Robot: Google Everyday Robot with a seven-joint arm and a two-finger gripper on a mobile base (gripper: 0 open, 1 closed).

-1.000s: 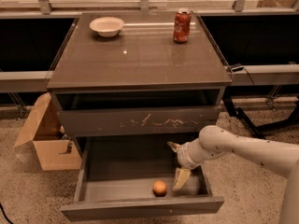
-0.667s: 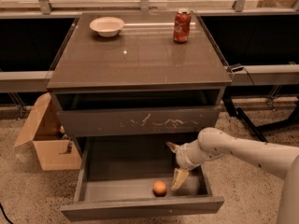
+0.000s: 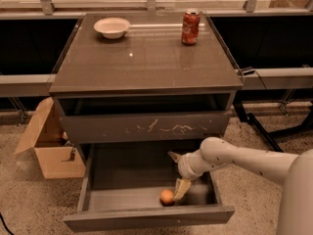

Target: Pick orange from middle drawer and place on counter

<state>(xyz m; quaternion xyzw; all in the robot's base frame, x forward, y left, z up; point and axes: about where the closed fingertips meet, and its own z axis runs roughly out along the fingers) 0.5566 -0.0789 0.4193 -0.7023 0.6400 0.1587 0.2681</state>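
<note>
The orange (image 3: 167,196) lies in the open middle drawer (image 3: 146,218), near its front panel and right of centre. My gripper (image 3: 177,174) reaches into the drawer from the right and is open. Its lower finger (image 3: 182,188) hangs just right of the orange, very close or touching. Its upper finger (image 3: 174,156) points to the back left. The counter (image 3: 142,58) is the glossy grey-brown top of the cabinet above.
A white bowl (image 3: 112,27) sits at the counter's back left and a red soda can (image 3: 190,27) at its back right. The drawer with pale scratches (image 3: 146,127) is above the open one. An open cardboard box (image 3: 46,143) stands on the floor at left.
My gripper has shifted slightly left, bringing its lower finger closer to the orange. The orange has not moved.
</note>
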